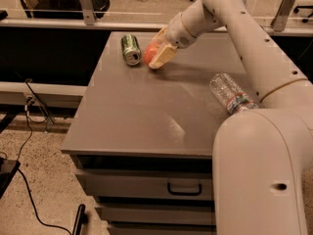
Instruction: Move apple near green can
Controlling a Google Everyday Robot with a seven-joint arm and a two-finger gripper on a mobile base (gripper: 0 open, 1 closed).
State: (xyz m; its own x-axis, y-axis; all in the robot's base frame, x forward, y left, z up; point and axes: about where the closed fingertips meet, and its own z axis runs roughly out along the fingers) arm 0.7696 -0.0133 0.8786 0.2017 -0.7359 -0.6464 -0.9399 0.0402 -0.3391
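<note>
The green can (130,49) lies on its side near the far left of the grey table (142,116), its silver end facing me. The orange-red apple (149,55) is just right of the can, a small gap apart, down at the table surface. My gripper (157,53) reaches in from the upper right and is opening at the apple, its pale fingers (163,55) covering the apple's right half.
A clear plastic water bottle (231,94) lies on its side at the table's right. My arm's large base (264,180) fills the lower right. Drawers (161,185) sit under the table front. A rail runs behind the table.
</note>
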